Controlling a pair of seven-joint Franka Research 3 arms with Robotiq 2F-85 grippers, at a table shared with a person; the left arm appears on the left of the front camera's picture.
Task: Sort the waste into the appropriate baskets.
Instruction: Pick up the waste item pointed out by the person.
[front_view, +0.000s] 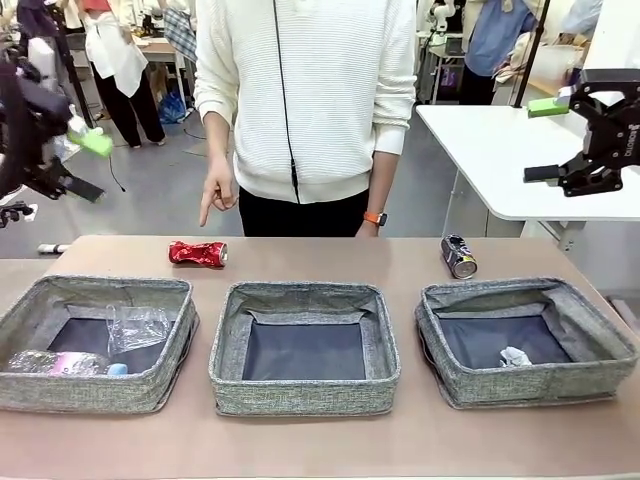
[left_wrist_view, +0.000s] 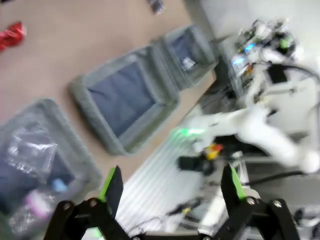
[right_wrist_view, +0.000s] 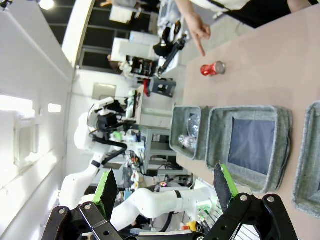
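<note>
Three grey baskets stand in a row on the near part of the desk (front_view: 320, 440). The left basket (front_view: 80, 390) holds the clear plastic bottle with pink label (front_view: 60, 363) and the clear plastic cup (front_view: 135, 327). The middle basket (front_view: 305, 395) shows its bare dark bottom. The right basket (front_view: 530, 385) holds the crumpled white paper ball (front_view: 514, 356). Farther on the desk lie the crushed red can (front_view: 198, 254) at left and the dark can (front_view: 459, 256) at right. The person's hand (front_view: 216, 200) points down above the red can. The left tool (front_view: 88, 165) and the right tool (front_view: 548, 140) hang high at the sides, jaws wide apart, gripping nothing.
</note>
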